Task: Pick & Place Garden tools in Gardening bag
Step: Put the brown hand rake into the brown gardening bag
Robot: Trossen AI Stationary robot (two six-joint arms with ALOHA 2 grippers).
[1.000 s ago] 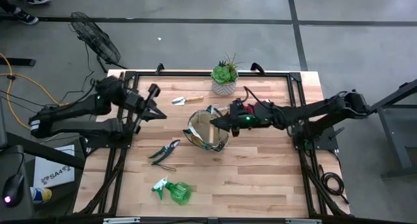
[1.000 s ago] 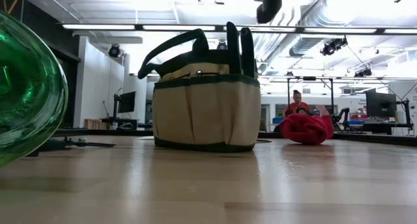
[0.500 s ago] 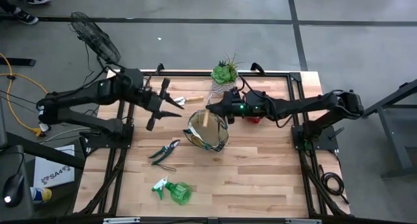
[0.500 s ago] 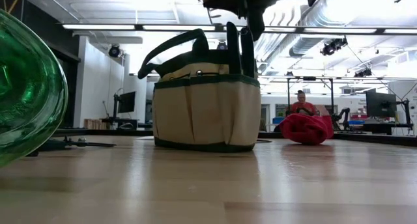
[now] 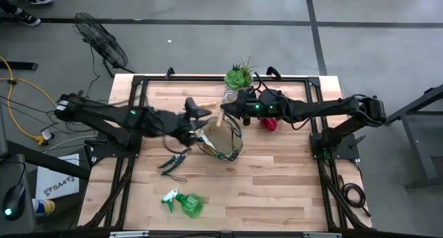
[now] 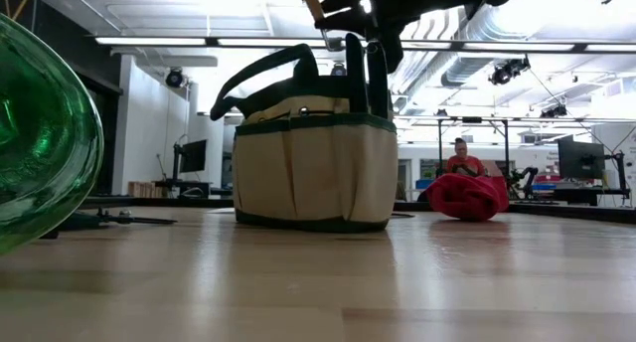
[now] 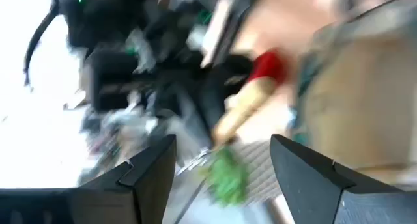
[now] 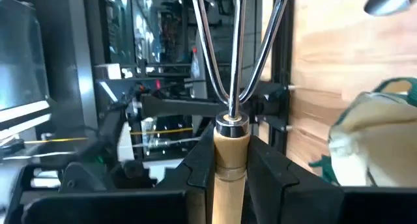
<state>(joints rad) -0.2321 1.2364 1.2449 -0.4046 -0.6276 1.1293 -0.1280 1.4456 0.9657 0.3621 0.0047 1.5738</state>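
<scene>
Right gripper (image 8: 231, 178) pinches wooden-handled metal rake (image 8: 231, 129) above round khaki gardening bag with green trim (image 5: 221, 138) — prongs clearest in wrist view. Left gripper (image 7: 221, 162) spread, beside bag — high view blurs it.

Overhead, table-level, two wrist views; shared gardening bag (image 5: 221, 140).

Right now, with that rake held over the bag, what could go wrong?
The right gripper grips the wooden-handled wire rake above the round khaki fabric bag; released off-centre, it may catch the rim or a loop handle and tip out. The left gripper, jaws open, sits close beside the bag, so the arms could collide.
</scene>
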